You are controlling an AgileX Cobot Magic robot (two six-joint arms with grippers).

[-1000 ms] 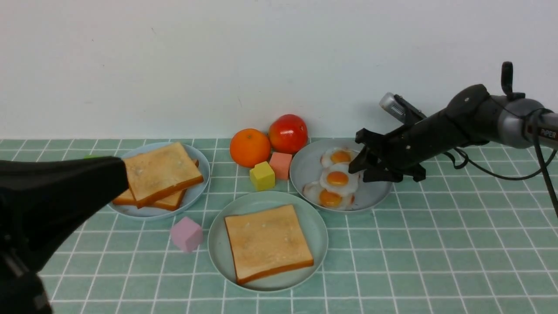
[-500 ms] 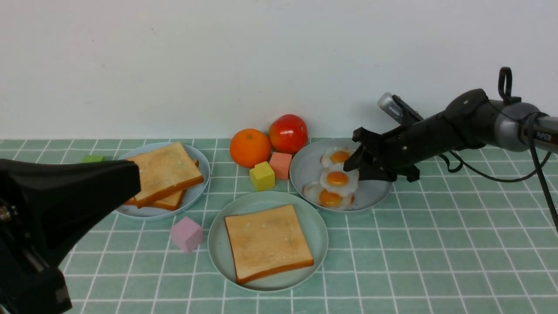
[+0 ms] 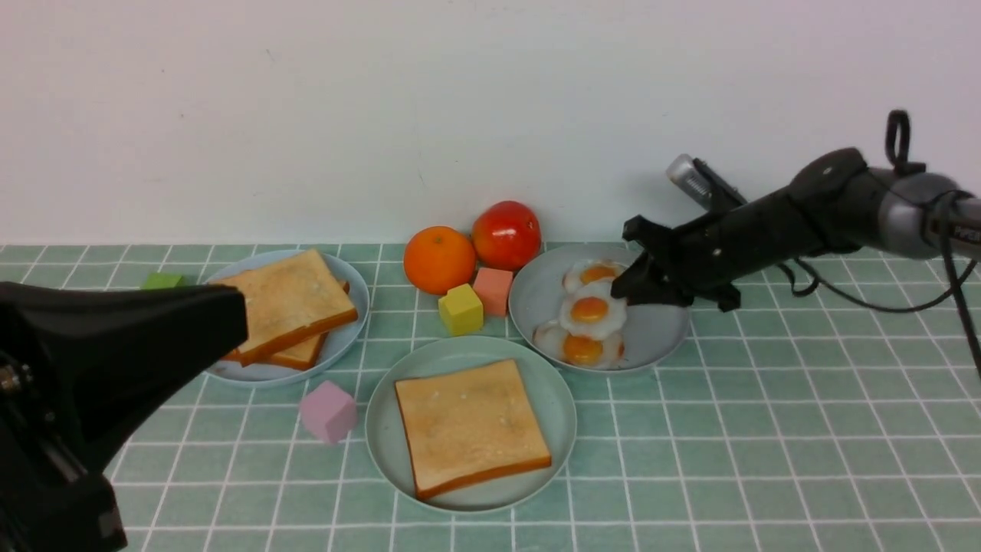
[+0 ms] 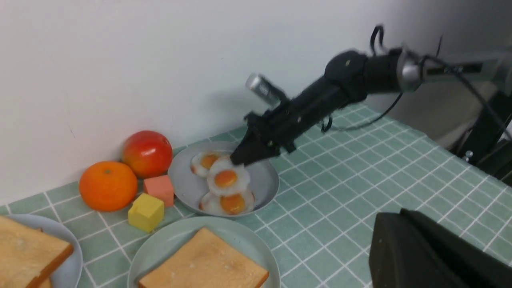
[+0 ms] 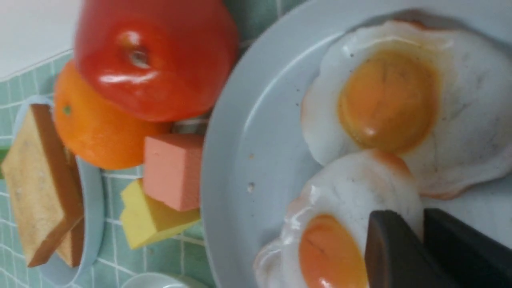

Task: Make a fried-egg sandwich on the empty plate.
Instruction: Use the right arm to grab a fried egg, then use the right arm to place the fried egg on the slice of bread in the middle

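Lift has begun on the right of the front view. Half a second ago the right hand (image 3: 625,287) sat lower over the grey-blue plate (image 3: 659,345); now it has risen a little, and the fried egg (image 3: 590,310) has come up with it, its near edge overlapping the lower of the two other eggs (image 3: 580,349). I judge that the grasp has taken and the carry toward the mint-green plate (image 3: 379,429) can follow. That plate sits at lower centre of the frame and so far holds only one toast slice (image 3: 471,425).

In the right wrist view the right hand's fingers are pressed nearly together, pinching the white rim of the egg just beside the yolk. It is a thin edge grip, so the egg could slip or swing.

Only part of the left hand (image 4: 420,248) shows, as a dark mass over the bench at lower right of its wrist view. I cannot tell whether it is spread or pressed together.
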